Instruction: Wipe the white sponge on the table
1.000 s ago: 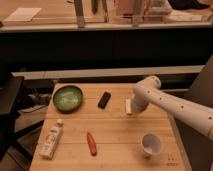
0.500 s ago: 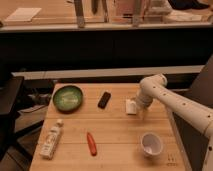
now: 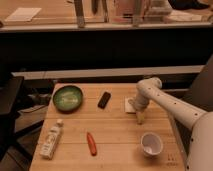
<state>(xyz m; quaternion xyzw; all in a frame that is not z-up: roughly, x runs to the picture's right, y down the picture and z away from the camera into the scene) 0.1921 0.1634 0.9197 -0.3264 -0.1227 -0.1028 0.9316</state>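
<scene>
The white sponge (image 3: 128, 105) lies flat on the light wooden table (image 3: 115, 135), right of centre near the far edge, partly covered by my arm. My gripper (image 3: 140, 118) points down at the table just in front of and to the right of the sponge, at its near right corner. The white arm reaches in from the right, with its elbow (image 3: 150, 86) above the sponge.
A green bowl (image 3: 68, 96) sits at the far left. A black bar (image 3: 104, 99) lies left of the sponge. A white bottle (image 3: 52, 139) lies at the front left, a red carrot-like piece (image 3: 91, 143) at front centre, a white cup (image 3: 151, 144) at front right.
My gripper has moved from over the sponge toward the front right, uncovering more of the sponge. The other things have not moved.
</scene>
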